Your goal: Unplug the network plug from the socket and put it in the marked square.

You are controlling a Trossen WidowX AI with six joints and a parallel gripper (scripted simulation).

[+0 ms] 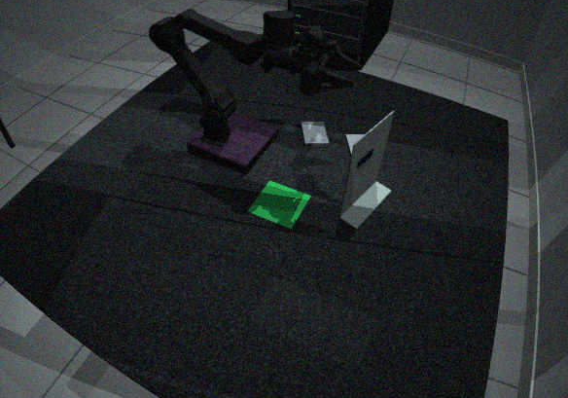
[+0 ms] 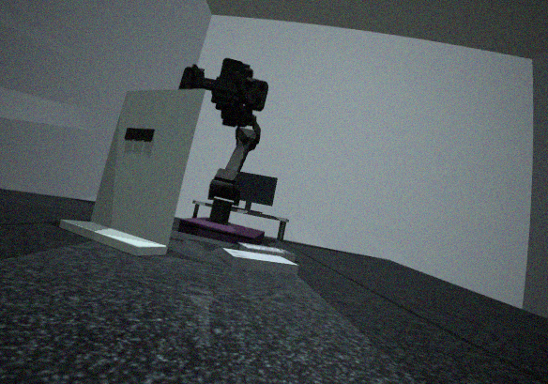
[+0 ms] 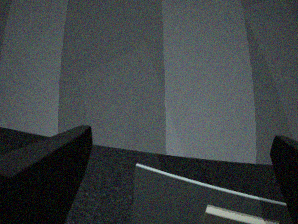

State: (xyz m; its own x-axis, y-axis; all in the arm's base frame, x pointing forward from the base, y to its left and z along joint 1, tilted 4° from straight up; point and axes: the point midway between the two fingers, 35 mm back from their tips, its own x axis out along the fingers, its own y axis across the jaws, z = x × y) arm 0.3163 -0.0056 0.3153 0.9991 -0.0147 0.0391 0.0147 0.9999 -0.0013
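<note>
The white upright panel (image 1: 370, 176) (image 2: 150, 193) stands on the dark table to the right of the arm's purple base (image 1: 243, 142) (image 2: 225, 230). A dark slot in its face, the socket with the plug (image 1: 365, 158) (image 2: 139, 134), shows too small and dark to make out the tab. The green marked square (image 1: 280, 203) lies on the table left of the panel's foot. My gripper (image 1: 327, 81) (image 2: 236, 99) (image 3: 185, 141) is open and empty. It hangs high in the air behind the panel, well away from the plug. In the wrist view its dark fingers frame a wall and the panel's pale top edge.
A small flat grey plate (image 1: 314, 132) lies on the table between the base and the panel. A dark cabinet (image 1: 340, 6) stands at the back behind the arm. The scene is dim and grainy.
</note>
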